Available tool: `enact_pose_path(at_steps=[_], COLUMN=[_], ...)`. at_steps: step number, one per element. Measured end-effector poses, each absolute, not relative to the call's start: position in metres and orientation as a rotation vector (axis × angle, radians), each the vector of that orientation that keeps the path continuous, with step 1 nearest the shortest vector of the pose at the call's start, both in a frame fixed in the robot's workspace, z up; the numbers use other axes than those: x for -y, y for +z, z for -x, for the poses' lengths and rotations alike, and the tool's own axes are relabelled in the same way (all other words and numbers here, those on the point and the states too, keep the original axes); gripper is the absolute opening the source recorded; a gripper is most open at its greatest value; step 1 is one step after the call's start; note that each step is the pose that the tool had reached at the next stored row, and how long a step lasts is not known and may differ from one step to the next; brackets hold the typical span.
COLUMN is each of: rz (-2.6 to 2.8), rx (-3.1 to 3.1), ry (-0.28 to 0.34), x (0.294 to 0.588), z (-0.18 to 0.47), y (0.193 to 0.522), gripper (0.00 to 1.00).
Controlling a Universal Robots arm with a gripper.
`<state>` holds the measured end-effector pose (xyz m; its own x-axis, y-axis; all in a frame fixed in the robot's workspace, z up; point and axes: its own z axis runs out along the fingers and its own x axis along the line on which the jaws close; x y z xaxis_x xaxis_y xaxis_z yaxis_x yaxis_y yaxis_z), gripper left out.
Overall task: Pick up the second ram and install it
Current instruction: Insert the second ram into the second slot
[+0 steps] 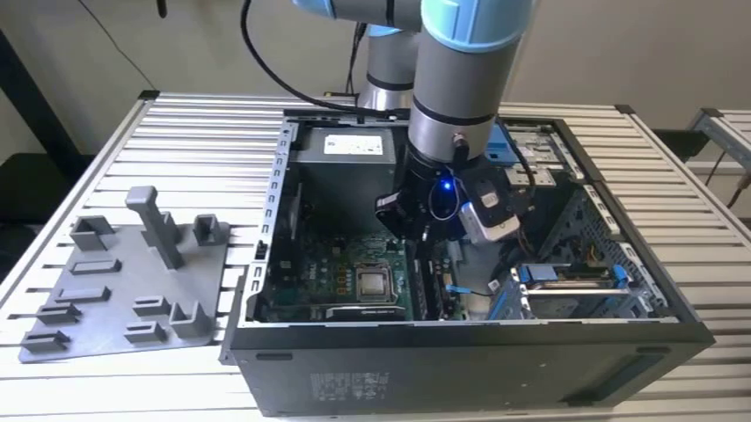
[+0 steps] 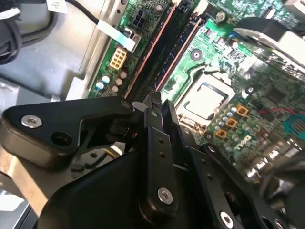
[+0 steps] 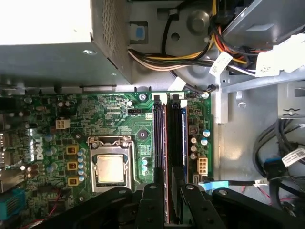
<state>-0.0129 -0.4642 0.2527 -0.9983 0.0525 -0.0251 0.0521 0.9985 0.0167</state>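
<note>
A: Where's the claw (image 3: 167,200)?

B: Low inside the computer case (image 1: 470,352), over the slots (image 3: 167,143) beside the processor (image 3: 110,168). Whether it's gripping, I cannot tell.

A: And the second ram (image 3: 158,143)?

B: A thin dark stick on edge in the slots, seemingly seated between the fingers (image 2: 159,143). The grey tray (image 1: 118,290) stands outside.
</note>
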Motion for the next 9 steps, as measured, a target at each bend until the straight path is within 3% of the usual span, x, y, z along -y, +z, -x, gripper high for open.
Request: enact_pose_path(at_steps=[7, 9], rz=[-0.082, -0.082], rx=[-3.115, -3.115], ry=[0.027, 0.027], x=[0.4642, 0.4642], z=[0.0129, 0.0129], y=[0.2534, 0.2536], gripper=[0.22, 0.14])
